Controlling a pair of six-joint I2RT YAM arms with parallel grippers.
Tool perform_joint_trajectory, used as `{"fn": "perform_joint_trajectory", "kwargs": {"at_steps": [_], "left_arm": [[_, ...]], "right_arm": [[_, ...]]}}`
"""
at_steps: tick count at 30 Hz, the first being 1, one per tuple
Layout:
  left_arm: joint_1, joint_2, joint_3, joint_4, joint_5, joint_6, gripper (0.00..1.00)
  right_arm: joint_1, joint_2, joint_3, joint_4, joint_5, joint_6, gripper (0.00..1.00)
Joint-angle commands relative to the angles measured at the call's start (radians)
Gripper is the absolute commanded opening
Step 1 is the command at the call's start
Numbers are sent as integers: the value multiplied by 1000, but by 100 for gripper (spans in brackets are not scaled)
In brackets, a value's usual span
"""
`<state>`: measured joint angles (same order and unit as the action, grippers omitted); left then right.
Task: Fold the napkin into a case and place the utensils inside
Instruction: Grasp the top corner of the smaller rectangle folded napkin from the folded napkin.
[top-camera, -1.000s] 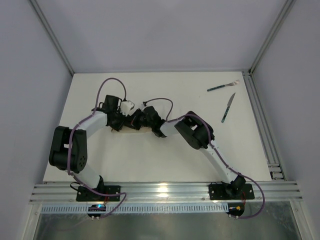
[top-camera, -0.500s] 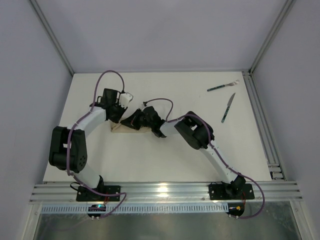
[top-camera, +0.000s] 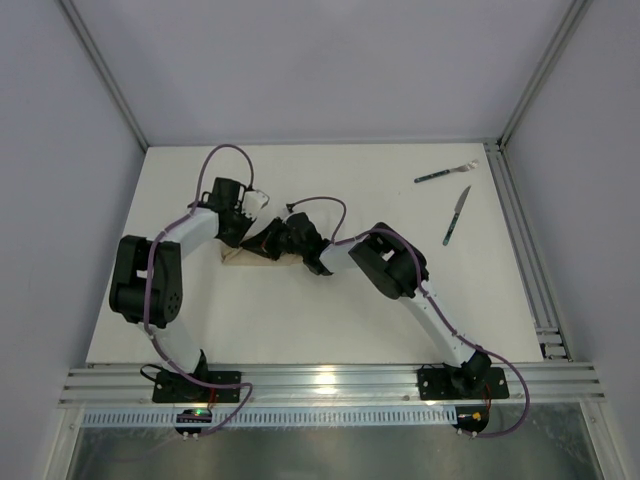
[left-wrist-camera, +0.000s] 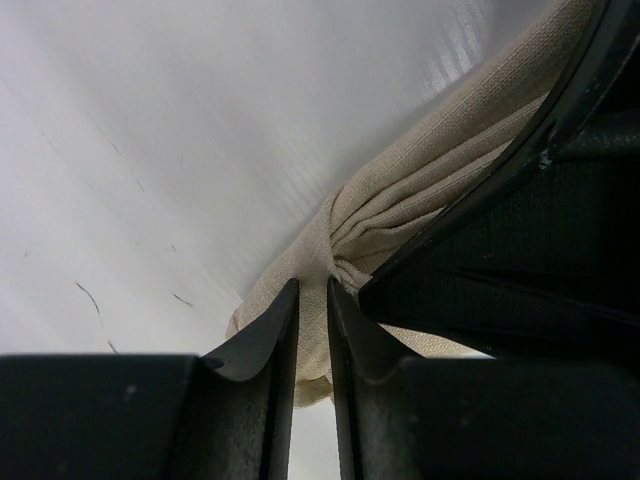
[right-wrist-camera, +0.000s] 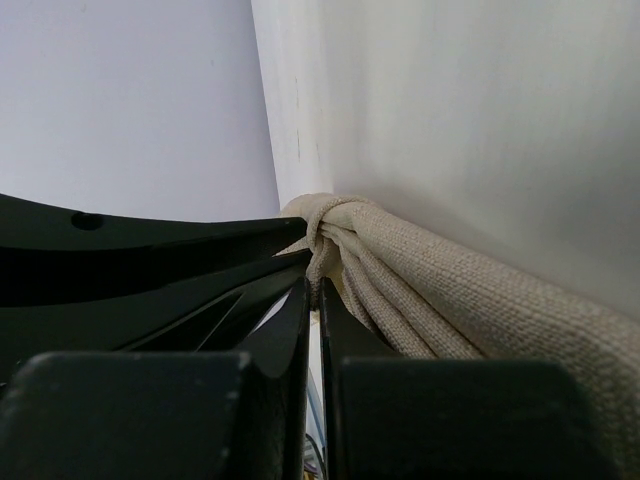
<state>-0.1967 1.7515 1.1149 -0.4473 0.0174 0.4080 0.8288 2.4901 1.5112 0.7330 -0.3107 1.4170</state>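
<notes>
On the bench (top-camera: 300, 320), left of centre, your left arm (top-camera: 188, 232) reaches in to the napkin (top-camera: 234, 257). The left jaws are slightly open at it. From the left wrist you see a fold of the cloth through the narrow gap between the two fingers (left-wrist-camera: 268, 345). The napkin is plain beige-tan, not flat but gathered into tight pleats that run up to the right.

Just beside them, the right jaws are together on the same bunch. From the right wrist, the pleats draw into a knot at the fingertips (right-wrist-camera: 298, 310). The two sets of jaws nearly touch. From above, they and both wrists cover most of the cloth, so you see only a tan strip at its near left edge.

Your right arm (top-camera: 395, 265) crosses the middle of the bench. Well apart, toward the far right corner, the fork (top-camera: 445, 174) and the knife (top-camera: 457, 216) lie on the bench, near the rail (top-camera: 520, 240).
</notes>
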Motion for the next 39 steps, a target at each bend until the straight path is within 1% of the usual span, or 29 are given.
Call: {"fn": "perform_joint_trajectory", "kwargs": {"at_steps": [1, 6, 12, 14, 20, 22, 25, 28, 31, 32, 37, 39], "left_arm": [[-4, -17, 31, -10, 47, -9, 20], [-12, -30, 42, -2, 59, -8, 26], [-17, -6, 42, -28, 75, 11, 27], [-18, -12, 42, -30, 84, 9, 29], [-18, -3, 57, -47, 90, 17, 29], [-18, 6, 63, -62, 131, 20, 29], [-18, -10, 62, -71, 162, 6, 34], [-18, -33, 62, -54, 155, -3, 35], [-18, -20, 71, -67, 98, 8, 29], [-18, -6, 71, -71, 84, 17, 25], [-20, 22, 65, -79, 85, 25, 19], [-20, 31, 65, -76, 69, 26, 15]], "right_arm": [[16, 36, 17, -4, 18, -1, 4], [16, 36, 12, -1, 16, 0, 4], [16, 38, 6, 2, 18, 7, 4], [16, 38, 6, 2, 18, 8, 4], [16, 35, 1, 8, 16, 10, 4], [16, 33, -3, 9, 16, 11, 4], [16, 32, -11, 16, 16, 14, 4], [15, 32, -11, 16, 16, 16, 4], [16, 30, -11, 17, 16, 17, 4], [16, 30, -11, 19, 16, 17, 4], [16, 32, -11, 20, 18, 20, 4], [16, 32, -11, 20, 18, 22, 4]]}}
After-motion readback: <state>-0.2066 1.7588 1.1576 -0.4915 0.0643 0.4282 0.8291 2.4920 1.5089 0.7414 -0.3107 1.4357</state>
